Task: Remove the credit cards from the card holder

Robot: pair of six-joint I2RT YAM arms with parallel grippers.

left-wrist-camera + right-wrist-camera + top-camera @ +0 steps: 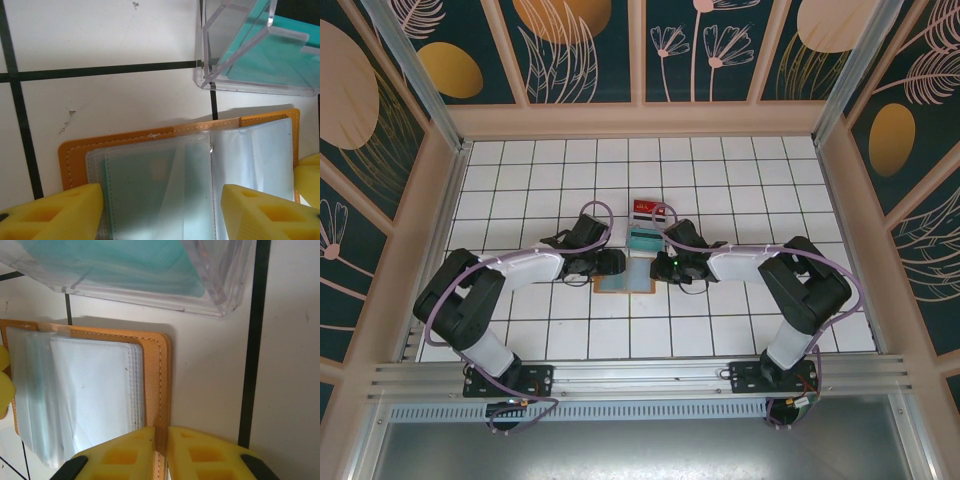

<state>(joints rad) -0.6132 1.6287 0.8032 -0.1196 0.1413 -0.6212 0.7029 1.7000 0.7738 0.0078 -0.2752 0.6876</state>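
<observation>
From where I stand, the card holder (623, 280) (150, 145) lies opened flat on the white tiled surface (520, 190). Its orange border faces up around a stack of clear plastic sleeves (200, 180).

The right hand (161, 434) (666, 268) comes in at the holder's right side. Its two yellow fingers (200, 450) are drawn almost together, with the stitched orange edge nipped between them.

The left hand (161, 197) (608, 262) is over the holder's left half with its fingers spread wide. One yellow finger (55, 215) sits at the outer left edge of the holder and the other is near its middle fold. The sleeves lie loose in the gap between them. I cannot tell whether those fingers press on the holder, and nothing looks gripped.

Just past the holder's far edge sits a clear plastic tray (250, 85) (220, 295) with a teal card (280, 45) (125, 265) (643, 238) lying in it. The tray stands close to the holder but apart from it. Farther from the holder, behind the tray, is a red card (642, 208).
</observation>
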